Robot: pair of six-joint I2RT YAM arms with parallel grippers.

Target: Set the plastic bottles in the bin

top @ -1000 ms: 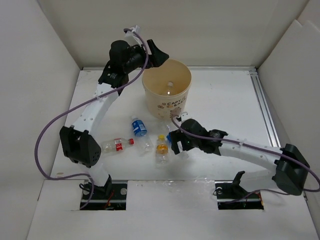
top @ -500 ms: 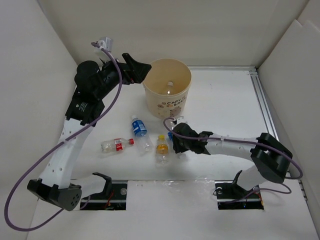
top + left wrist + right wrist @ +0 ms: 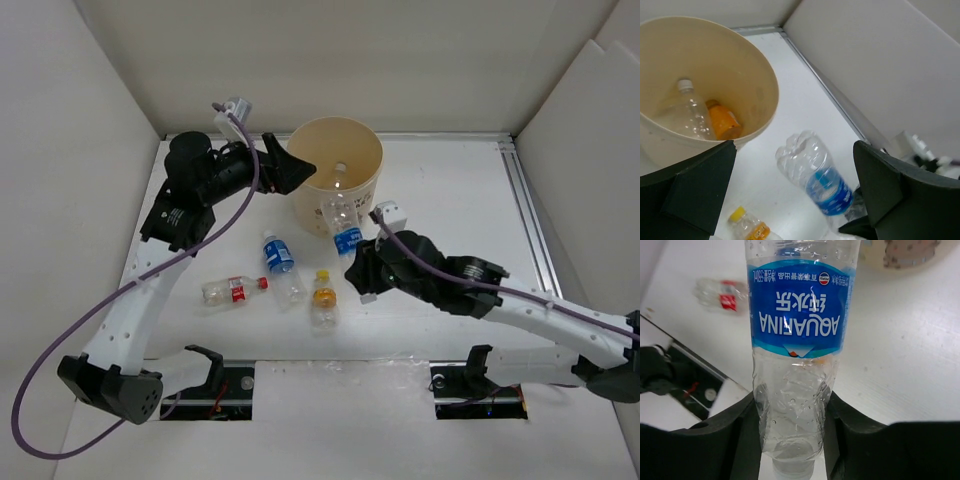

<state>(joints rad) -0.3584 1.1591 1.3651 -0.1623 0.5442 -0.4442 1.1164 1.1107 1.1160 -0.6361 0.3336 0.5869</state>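
My right gripper (image 3: 358, 272) (image 3: 792, 440) is shut on the neck end of a clear plastic bottle with a blue label (image 3: 345, 228) (image 3: 797, 310) (image 3: 822, 175), held off the table in front of the bin (image 3: 335, 165) (image 3: 762, 95). The tan bin holds a clear bottle (image 3: 687, 112) and an orange one (image 3: 725, 122). My left gripper (image 3: 292, 170) (image 3: 794, 145) hangs open and empty beside the bin's left rim. On the table lie a blue-label bottle (image 3: 278, 258), a red-label bottle (image 3: 232, 290) (image 3: 722, 292) and a yellow-capped orange bottle (image 3: 323, 298) (image 3: 747, 225).
White walls enclose the table on the left, back and right. A metal rail (image 3: 530, 215) runs along the right side. The arm bases (image 3: 210, 385) sit at the near edge. The left arm's purple cable (image 3: 60, 350) loops out to the left.
My right gripper closed on the blue-label bottle beside the yellow-capped one and raised it toward the bin. My left gripper drew back from the bin's rim to its left side.
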